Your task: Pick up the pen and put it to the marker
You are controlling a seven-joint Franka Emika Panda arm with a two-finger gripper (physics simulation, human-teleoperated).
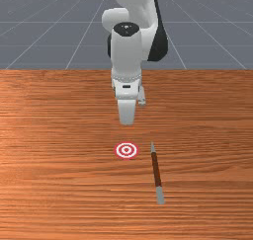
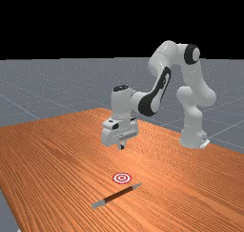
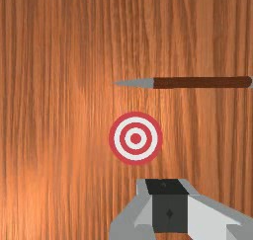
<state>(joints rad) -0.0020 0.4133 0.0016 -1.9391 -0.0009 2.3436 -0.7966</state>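
Nearest in the front view: got the blunt grey end (image 1: 160, 195) of the pen (image 1: 156, 170), then on to brown barrel and grey pointed tip (image 1: 152, 147). See it flat on the orange-brown wood table (image 1: 49, 184), running mostly away from the camera, slanting slightly, blunt end a bit farther to the front view's right than the tip. Next, got the marker (image 1: 126, 150), a flat disc of red and white rings with a red centre. See it near the pen's tip, to the front view's left, not touching. Past that, reading the gripper (image 2: 122, 147) up in the air over the table, off both pen and marker. Clenched on itself: can see the fingers (image 3: 210, 217) brought together at the dark tips (image 3: 163, 214), holding nothing. In the wrist view, find the marker between gripper and pen, closer to the gripper. Farther back, see the white and grey arm (image 2: 164, 85) bent up and over, then down to its base (image 2: 192, 138) at the far view's right. Behind the table, see grey floor (image 1: 39, 31) with pale grid lines
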